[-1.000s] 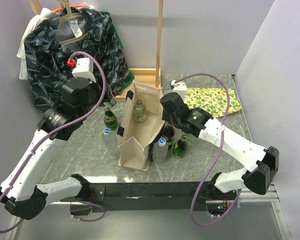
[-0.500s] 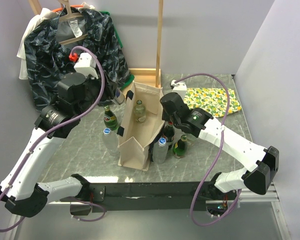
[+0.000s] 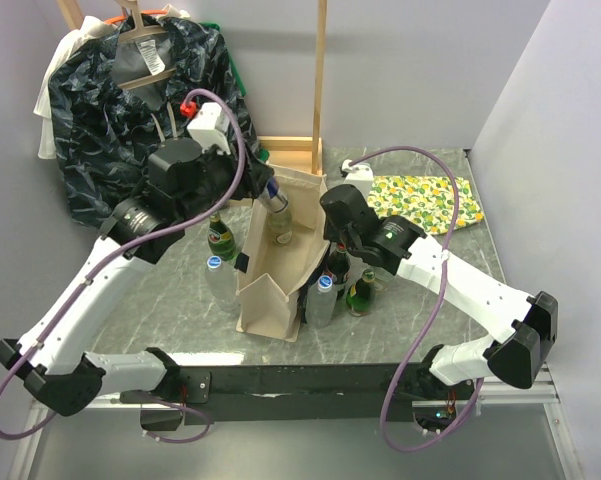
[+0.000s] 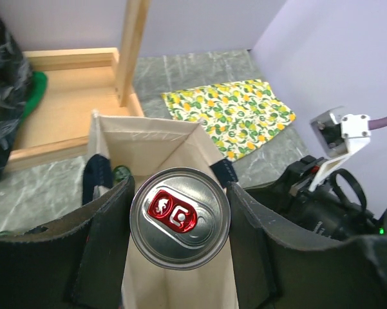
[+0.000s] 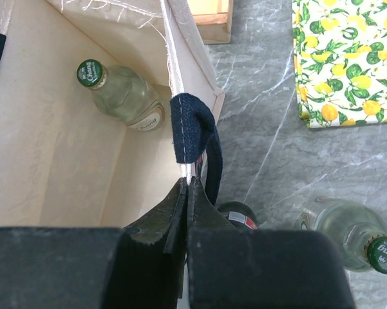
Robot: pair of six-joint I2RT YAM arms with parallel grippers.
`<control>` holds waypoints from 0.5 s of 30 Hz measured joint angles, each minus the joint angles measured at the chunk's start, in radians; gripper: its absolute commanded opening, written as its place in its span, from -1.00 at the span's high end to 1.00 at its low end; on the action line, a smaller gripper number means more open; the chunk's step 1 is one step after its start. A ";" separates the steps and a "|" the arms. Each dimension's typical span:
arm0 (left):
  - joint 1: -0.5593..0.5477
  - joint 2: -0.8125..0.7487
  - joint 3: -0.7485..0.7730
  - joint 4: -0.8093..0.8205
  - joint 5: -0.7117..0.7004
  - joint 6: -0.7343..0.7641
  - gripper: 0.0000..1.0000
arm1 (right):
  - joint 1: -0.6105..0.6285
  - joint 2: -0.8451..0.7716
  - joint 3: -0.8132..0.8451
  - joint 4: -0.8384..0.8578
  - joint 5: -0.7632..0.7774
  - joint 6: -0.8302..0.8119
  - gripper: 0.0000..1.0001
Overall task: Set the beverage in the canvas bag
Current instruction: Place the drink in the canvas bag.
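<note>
Can [image 4: 179, 217] lid-up over canvas bag [image 4: 148, 138]

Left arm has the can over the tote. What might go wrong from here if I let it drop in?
1. The can, held in the left claw, hangs almost over the bottle already in the canvas bag; released, it may strike it.
2. The right claw pinches only the bag's rim; a slip could let the mouth sag.
3. The loose bottles standing beside the bag may topple if it shifts.
</note>
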 measured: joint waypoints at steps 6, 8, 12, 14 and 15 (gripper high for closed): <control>-0.039 0.047 -0.006 0.055 0.003 -0.005 0.98 | -0.002 0.002 0.000 0.001 0.000 0.004 1.00; -0.046 0.066 -0.017 0.071 0.003 -0.005 0.98 | -0.002 0.002 0.000 0.001 0.000 0.004 1.00; -0.056 0.120 -0.034 0.087 -0.001 -0.006 0.98 | -0.002 0.002 0.000 0.001 0.000 0.008 1.00; -0.060 0.145 -0.043 0.099 -0.003 -0.005 0.98 | -0.002 0.002 0.000 0.002 -0.001 0.008 1.00; -0.064 0.156 -0.058 0.118 -0.006 -0.005 0.98 | -0.002 0.002 0.000 0.003 -0.002 0.009 1.00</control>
